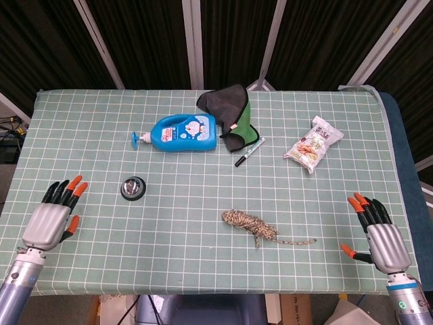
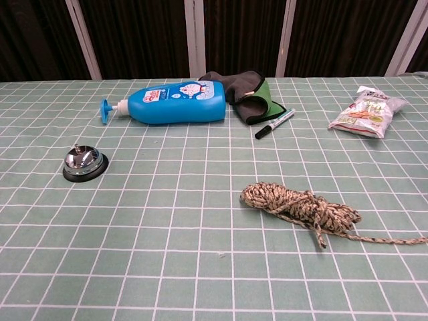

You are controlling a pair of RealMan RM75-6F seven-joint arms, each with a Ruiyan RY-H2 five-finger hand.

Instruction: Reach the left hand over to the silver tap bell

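The left hand (image 1: 51,220) lay palm-down over the near-left part of the green checked tablecloth (image 1: 169,237), its orange-tipped fingers (image 1: 73,187) spread and grasping nothing, probably so it could pass over the bell and come down on it. The silver dome-shaped tap bell on its black base (image 1: 132,187) stood upright, apart from those fingertips, ahead and toward the table's middle. The right hand (image 1: 382,237) rested at the near-right edge, fingers likewise released and empty.

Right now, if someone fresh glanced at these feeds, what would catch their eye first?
Probably the bright blue pump bottle lying on its side at the middle back of the green checked tablecloth, beside a dark and green cloth. Next, the small silver tap bell toward the left, with the orange-tipped left hand open just left of it, not touching.
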